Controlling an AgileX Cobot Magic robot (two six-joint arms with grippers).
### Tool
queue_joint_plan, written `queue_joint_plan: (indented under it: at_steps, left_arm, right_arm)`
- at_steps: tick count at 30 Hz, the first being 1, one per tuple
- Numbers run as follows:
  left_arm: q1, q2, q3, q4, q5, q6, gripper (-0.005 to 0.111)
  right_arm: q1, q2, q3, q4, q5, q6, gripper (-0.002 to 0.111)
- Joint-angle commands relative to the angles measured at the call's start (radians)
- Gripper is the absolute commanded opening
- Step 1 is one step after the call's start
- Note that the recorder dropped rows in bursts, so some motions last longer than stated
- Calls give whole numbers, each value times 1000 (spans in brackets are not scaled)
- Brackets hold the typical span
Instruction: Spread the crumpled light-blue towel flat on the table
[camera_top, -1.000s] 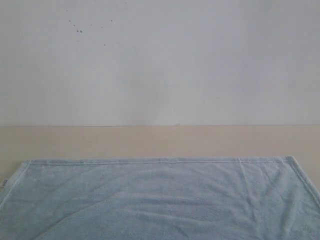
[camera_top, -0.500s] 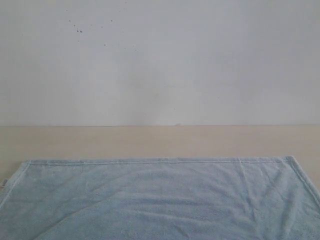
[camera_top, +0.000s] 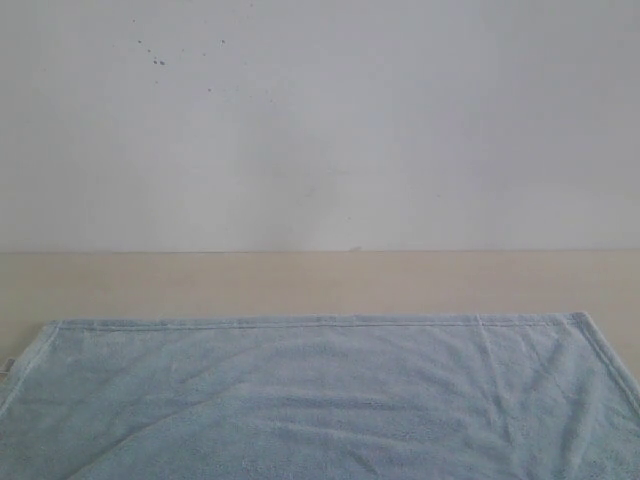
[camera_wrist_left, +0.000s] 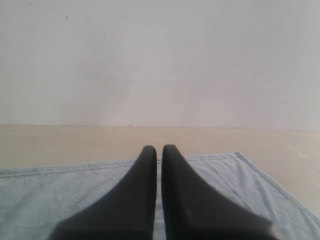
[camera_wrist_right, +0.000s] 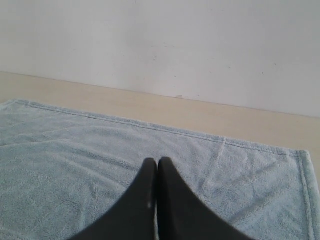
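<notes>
A light-blue towel (camera_top: 320, 400) lies spread, faintly creased, on the beige table (camera_top: 320, 285) before a speckled white wall (camera_top: 320, 130). The left pincer (camera_wrist_left: 159, 148) and right pincer (camera_wrist_right: 157, 161) hang over it, clenched and empty.

A plain white wall (camera_top: 400, 120) fills the upper half of the exterior frame, matte and softly, evenly lit. Small dark specks (camera_top: 158, 61) dot its upper left. Its lower edge meets the beige tabletop (camera_top: 300, 280) in a straight horizontal line at mid-frame.
</notes>
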Motion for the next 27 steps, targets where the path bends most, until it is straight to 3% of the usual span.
queue_joint_plan:
  at_steps: [1, 11, 13, 16, 23, 27]
  left_arm:
    - [-2, -8, 2, -3, -2, -2, 4]
    - [-2, -198, 4, -11, 1, -2, 4]
    - [-2, -221, 4, -73, 35, 22, 4]
    - [-2, -240, 4, -236, 84, 245, 4]
    - [-90, -283, 4, -945, 47, 1241, 4]
    - [-139, -287, 4, -1154, 71, 1503, 4]
  right_arm:
    - [-2, -5, 0, -6, -10, 2, 0]
    - [-2, -5, 0, -6, -10, 2, 0]
    - [-2, -5, 0, -6, -10, 2, 0]
    - [-2, -5, 0, -6, -10, 2, 0]
    - [-2, -5, 0, -6, -10, 2, 0]
    - [-2, -5, 0, -6, -10, 2, 0]
